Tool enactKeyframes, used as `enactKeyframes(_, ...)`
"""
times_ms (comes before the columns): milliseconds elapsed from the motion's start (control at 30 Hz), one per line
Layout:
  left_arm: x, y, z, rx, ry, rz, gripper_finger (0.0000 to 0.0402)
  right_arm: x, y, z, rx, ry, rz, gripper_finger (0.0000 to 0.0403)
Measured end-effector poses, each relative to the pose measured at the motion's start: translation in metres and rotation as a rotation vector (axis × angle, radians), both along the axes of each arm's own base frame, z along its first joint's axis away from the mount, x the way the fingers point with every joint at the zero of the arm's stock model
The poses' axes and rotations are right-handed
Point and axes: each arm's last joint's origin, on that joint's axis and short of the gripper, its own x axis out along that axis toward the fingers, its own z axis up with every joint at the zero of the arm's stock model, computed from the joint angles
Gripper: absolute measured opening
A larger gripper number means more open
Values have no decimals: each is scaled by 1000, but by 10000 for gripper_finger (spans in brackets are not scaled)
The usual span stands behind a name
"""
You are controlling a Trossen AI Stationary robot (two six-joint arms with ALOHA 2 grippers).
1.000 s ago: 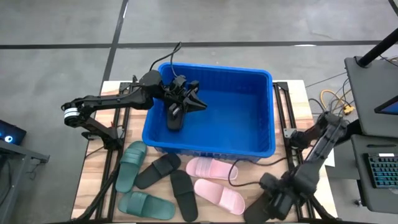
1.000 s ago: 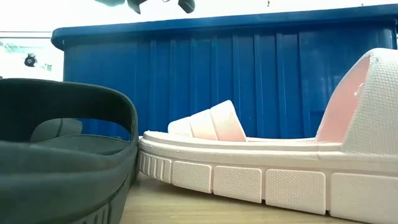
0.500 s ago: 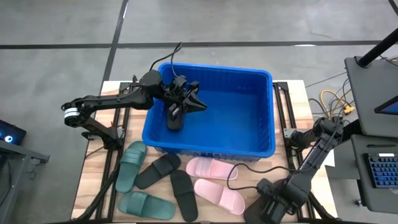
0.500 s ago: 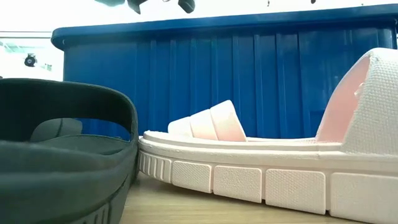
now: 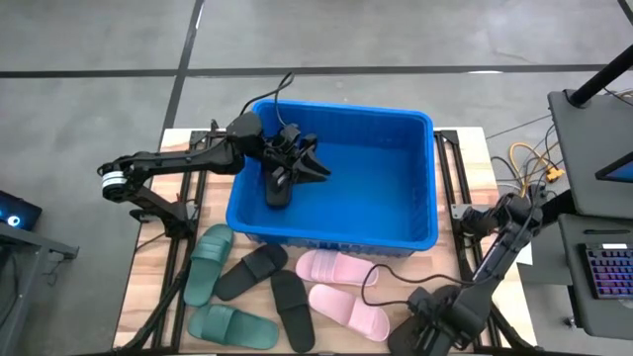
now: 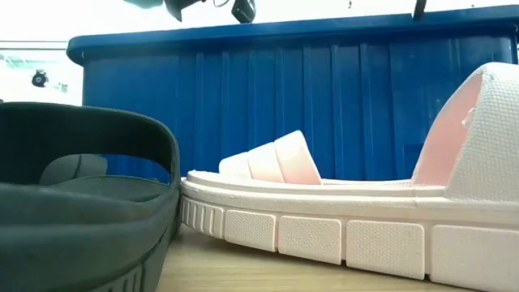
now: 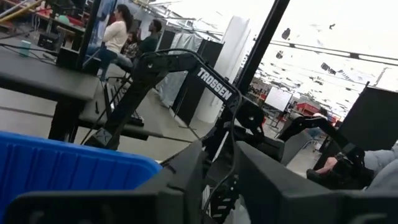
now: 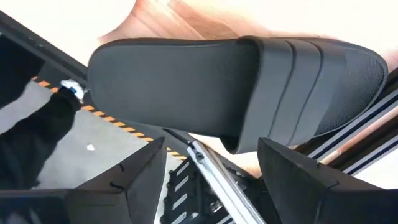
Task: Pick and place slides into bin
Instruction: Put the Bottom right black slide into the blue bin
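The blue bin (image 5: 396, 198) stands at the table's far middle, and its wall (image 6: 324, 105) fills the low view. My left gripper (image 5: 309, 163) reaches over the bin's left part, with a black slide (image 5: 278, 186) lying below it inside the bin. On the wood near the bin lie two green slides (image 5: 208, 262), two black slides (image 5: 252, 270) and two pink slides (image 5: 336, 267). My right gripper (image 8: 211, 180) points down, open, at the table's near right corner. Its fingers stand above another black slide (image 8: 236, 81) without touching it. My left gripper comes at the black slide about level from the table's left. The slide is below the fingers, which hold nothing. The slide lies below it on the bin's floor.
Metal rails (image 5: 450, 188) run along the table's right side, and a rail crosses under the right gripper (image 8: 211, 168). A desk with a keyboard (image 5: 603, 267) stands right of the table. In the low view a pink slide (image 6: 324, 227) and a dark slide (image 6: 81, 203) lie close.
My right gripper has sunk toward the table's near right corner, drifting a little toward the near edge. The black slide in the bin stays where it was under my left gripper.
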Motion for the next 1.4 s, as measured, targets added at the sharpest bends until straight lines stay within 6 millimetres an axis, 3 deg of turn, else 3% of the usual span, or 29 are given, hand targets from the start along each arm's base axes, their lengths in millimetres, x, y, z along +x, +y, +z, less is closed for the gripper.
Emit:
enactKeyframes(167,0,0,0,-4,2,-3,148,-1,7,-17,-49,44,37,242)
enactKeyframes(367,0,0,0,-5,2,-3,176,-1,11,-34,-89,151,37,242)
enactKeyframes(867,0,0,0,-6,7,-4,179,2,18,-73,-205,268,83,242)
enactKeyframes(1400,0,0,0,-7,8,-4,179,0,16,-74,-229,314,81,218)
